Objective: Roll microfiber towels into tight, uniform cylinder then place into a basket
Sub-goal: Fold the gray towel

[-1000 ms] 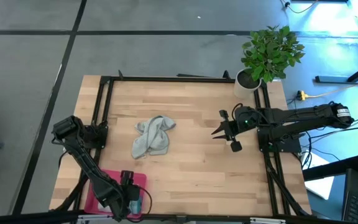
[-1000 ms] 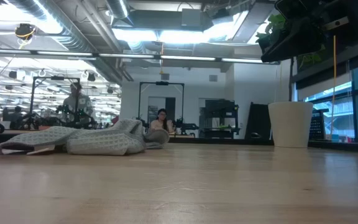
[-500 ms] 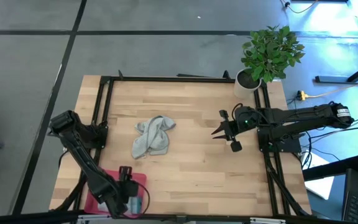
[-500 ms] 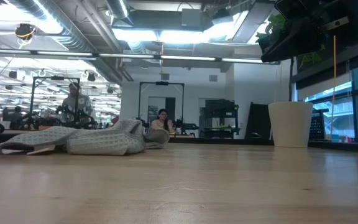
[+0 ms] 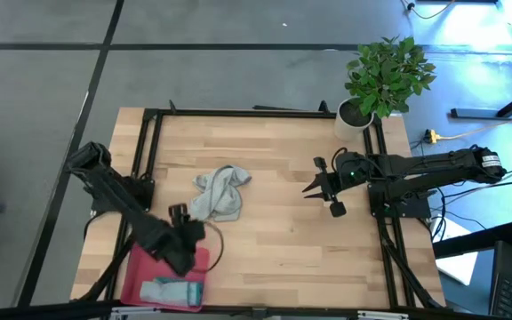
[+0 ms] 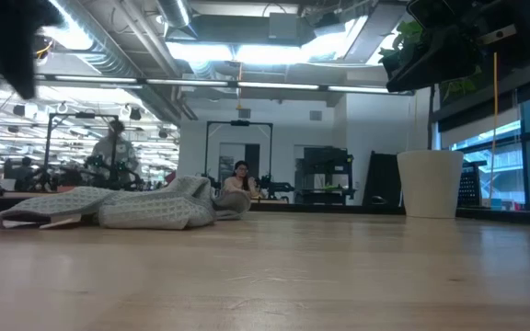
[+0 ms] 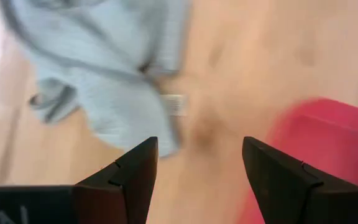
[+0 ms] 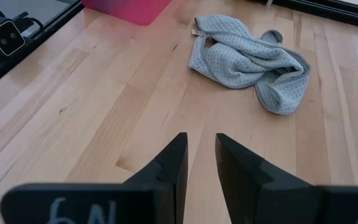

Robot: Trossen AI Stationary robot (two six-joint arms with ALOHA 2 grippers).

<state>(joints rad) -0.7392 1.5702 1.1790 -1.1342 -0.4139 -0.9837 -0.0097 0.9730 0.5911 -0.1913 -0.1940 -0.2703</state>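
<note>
The grey towel (image 5: 218, 196) lies crumpled, unrolled, a little left of the table's (image 5: 274, 240) middle. The pale blue-teal towel (image 5: 171, 290) sits rolled inside the pink-red basket (image 5: 140, 271) at the table's front left corner.

My left gripper (image 5: 185, 242) hangs over the basket's far right corner, between the basket and the grey towel, just short of the towel's near edge. My left fingers (image 7: 132, 177) stand apart with nothing between them; past them I see the grey towel on one side and the basket's rim on the other.

My right gripper (image 5: 312, 189) waits over the table's right half, well apart from the grey towel, pointing toward it. Its fingers (image 8: 166, 165) are empty and nearly together, with only a thin gap left.
</note>
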